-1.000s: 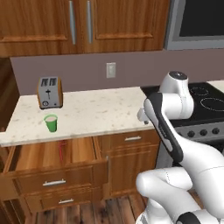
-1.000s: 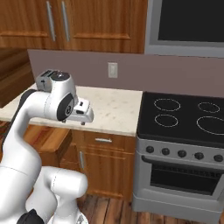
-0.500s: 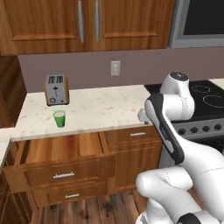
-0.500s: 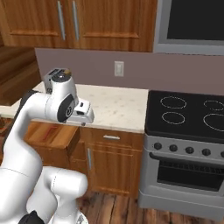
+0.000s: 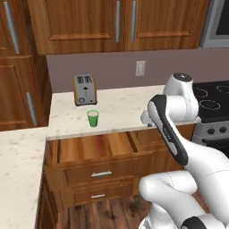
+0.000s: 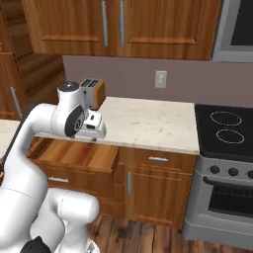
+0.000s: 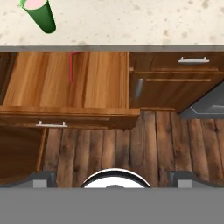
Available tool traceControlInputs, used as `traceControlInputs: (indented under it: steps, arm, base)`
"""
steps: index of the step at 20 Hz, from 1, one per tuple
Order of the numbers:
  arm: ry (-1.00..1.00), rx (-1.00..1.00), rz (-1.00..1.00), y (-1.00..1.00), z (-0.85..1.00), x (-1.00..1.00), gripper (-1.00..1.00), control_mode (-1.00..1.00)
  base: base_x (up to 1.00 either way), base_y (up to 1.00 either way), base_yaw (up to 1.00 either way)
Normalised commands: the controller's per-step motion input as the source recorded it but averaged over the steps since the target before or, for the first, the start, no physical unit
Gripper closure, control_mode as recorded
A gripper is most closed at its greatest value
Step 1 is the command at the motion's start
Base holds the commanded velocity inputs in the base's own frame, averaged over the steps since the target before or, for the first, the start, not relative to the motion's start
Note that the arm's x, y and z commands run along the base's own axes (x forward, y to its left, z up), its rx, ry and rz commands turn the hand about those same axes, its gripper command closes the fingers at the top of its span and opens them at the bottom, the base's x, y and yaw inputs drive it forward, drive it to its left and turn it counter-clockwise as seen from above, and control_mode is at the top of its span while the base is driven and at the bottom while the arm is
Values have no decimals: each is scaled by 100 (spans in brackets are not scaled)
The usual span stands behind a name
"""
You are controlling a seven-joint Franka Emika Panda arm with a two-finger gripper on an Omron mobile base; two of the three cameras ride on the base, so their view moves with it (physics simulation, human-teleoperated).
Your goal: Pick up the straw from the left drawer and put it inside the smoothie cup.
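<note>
The straw [image 7: 70, 67] lies in the open drawer [image 5: 80, 149]. The cup [image 5: 92, 118] stands on the tabletop [image 5: 125, 107] near the toaster [image 5: 85, 89]. I cannot tell the claw's [image 5: 144, 120] state.

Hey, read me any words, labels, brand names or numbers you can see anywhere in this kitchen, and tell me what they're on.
None can be read: the silver toaster, the small bright green smoothie cup, the open brown wooden left drawer with the thin red straw, the wall outlet and the stove knobs show no legible text.
</note>
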Motion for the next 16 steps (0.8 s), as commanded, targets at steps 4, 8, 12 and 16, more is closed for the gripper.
traceControlInputs:
  steps: [4,8,12,16]
  arm:
    - [0,0,0,0,0,0,-100,100]
    - [0,0,0,0,0,0,-100,100]
    - [0,0,0,0,0,0,-100,100]
    - [0,0,0,0,0,0,-100,100]
  base:
    - [0,71,0]
    - [0,60,0]
    - [0,33,-1]
    - [0,12,-2]
